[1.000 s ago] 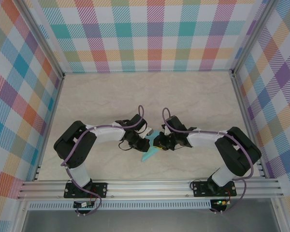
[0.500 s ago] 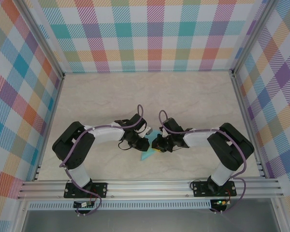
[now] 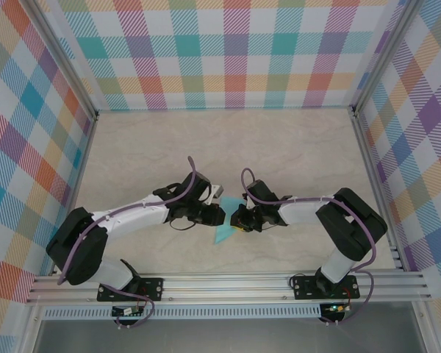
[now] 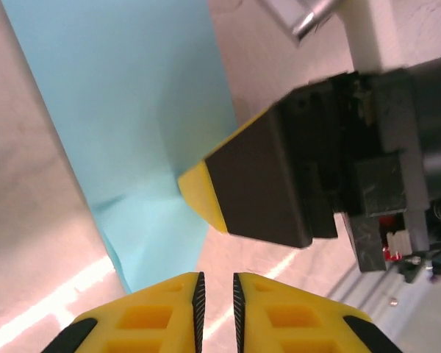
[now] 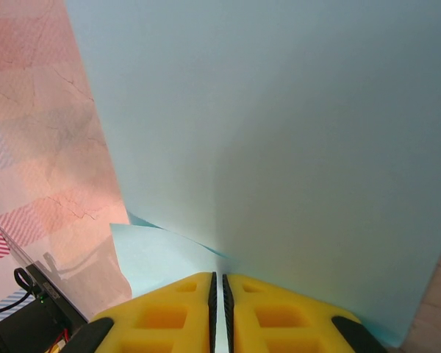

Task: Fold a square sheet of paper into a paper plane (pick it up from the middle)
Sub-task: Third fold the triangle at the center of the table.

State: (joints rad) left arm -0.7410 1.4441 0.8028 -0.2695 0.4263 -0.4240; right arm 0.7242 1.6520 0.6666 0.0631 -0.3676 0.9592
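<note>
The two arms meet near the front edge of the table (image 3: pixel 294 147), with their tips almost face to face. The turquoise paper (image 3: pixel 224 234) is between them, already partly folded, and one pointed end sticks out toward the front.

The right gripper (image 3: pixel 236 219) is clenched on the paper. In its own camera the yellow fingers (image 5: pixel 169 309) are pressed together with only a very thin slit, and the paper (image 5: pixel 279 147) comes out from this slit and spreads away in front of them like a wide sheet.

The left gripper (image 3: pixel 219 215) holds nothing. Its fingers (image 4: pixel 162 309) stand a little apart, with a narrow gap in which I see only the table. The paper (image 4: pixel 132 110) lies just in front of them, to the left, and its lower edge ends beside the left finger. I cannot tell if it touches. One finger (image 4: pixel 257 184) of the right gripper sits on the paper's right edge.
</note>
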